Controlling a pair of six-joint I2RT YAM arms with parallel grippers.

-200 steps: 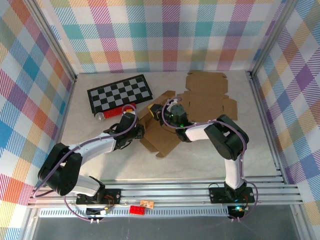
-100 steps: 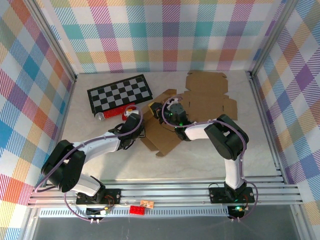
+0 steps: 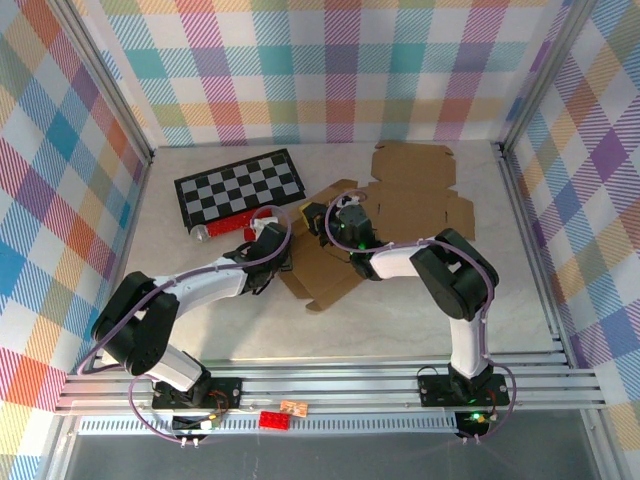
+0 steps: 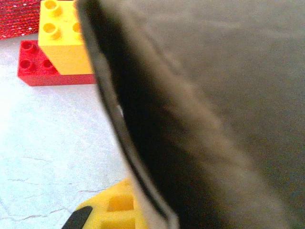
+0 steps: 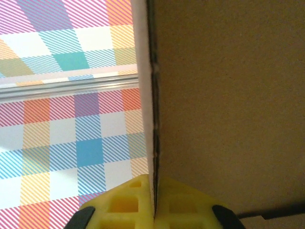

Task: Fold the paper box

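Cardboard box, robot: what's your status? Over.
Left pincer shut on cardboard box flap. Right pincer pinching another edge. Box not yet folded. Toy bricks beside left pincer.

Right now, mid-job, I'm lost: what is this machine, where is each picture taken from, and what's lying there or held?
Two robot arms are bolted at the table's near edge: the left arm and the right arm. The wide picture looks down from above and behind them; the close-ups come from cameras on their wrists. On the table lie a checkerboard, toy bricks, a flat cardboard sheet and the half-folded paper box. Both arms' jaws are shut on the box: its edge runs between the right arm's yellow fingers; the left grip is partly hidden.
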